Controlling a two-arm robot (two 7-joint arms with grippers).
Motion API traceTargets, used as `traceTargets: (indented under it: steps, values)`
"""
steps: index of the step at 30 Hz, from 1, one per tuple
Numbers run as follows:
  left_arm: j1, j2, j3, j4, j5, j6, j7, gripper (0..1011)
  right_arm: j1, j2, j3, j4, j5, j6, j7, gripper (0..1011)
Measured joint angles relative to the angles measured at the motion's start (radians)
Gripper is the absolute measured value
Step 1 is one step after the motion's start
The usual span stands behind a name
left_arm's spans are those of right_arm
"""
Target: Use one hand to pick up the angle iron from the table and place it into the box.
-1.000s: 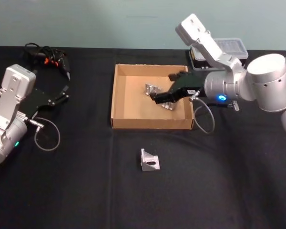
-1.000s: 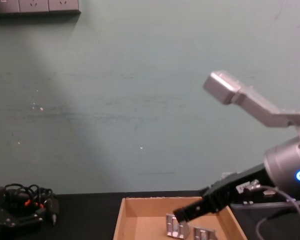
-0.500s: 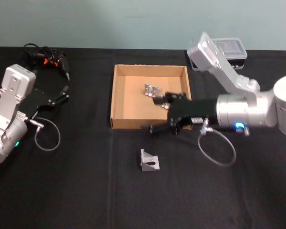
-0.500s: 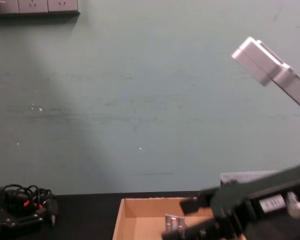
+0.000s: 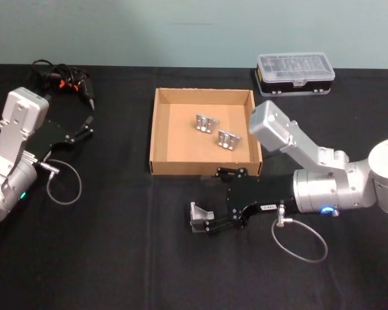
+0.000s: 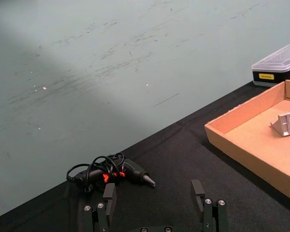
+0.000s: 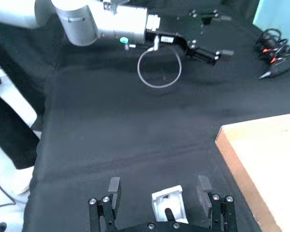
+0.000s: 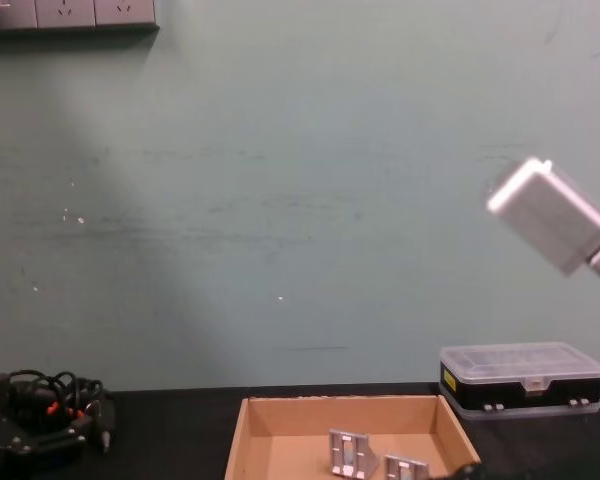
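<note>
A silver angle iron lies on the black table in front of the tan box. My right gripper is low over the table, open, with its two fingers still above the angle iron and not closed on it. Two more angle irons lie inside the box. At the table's left side, my left gripper is parked and open, holding nothing; the left wrist view shows its fingers spread apart.
A clear-lidded plastic case with a black base stands behind the box at the right. A tool with tangled black cable lies at the back left. The right arm's silver elbow hangs over the box's right front corner.
My right gripper has come out of the box, leaving a second angle iron inside. It swung forward over the table and now is above the loose angle iron. The left arm has not moved.
</note>
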Motion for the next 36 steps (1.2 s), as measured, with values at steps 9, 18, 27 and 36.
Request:
traceTargets:
  steps: [9,18,27,36]
  values:
    - [0.0,0.0,0.0,0.0,0.0,0.0,0.0,1011,0.057,-0.022,-0.07,0.082,-0.034,-0.041,0.039,1004]
    - [0.0,0.0,0.0,0.0,0.0,0.0,0.0,1011,0.094,-0.05,-0.126,0.145,-0.062,-0.057,0.044,1004]
    - [0.0,0.0,0.0,0.0,0.0,0.0,0.0,1011,0.108,-0.076,-0.143,0.192,-0.071,-0.055,0.028,1004]
    - [0.0,0.0,0.0,0.0,0.0,0.0,0.0,1011,0.111,-0.092,-0.146,0.21,-0.071,-0.057,0.015,1004]
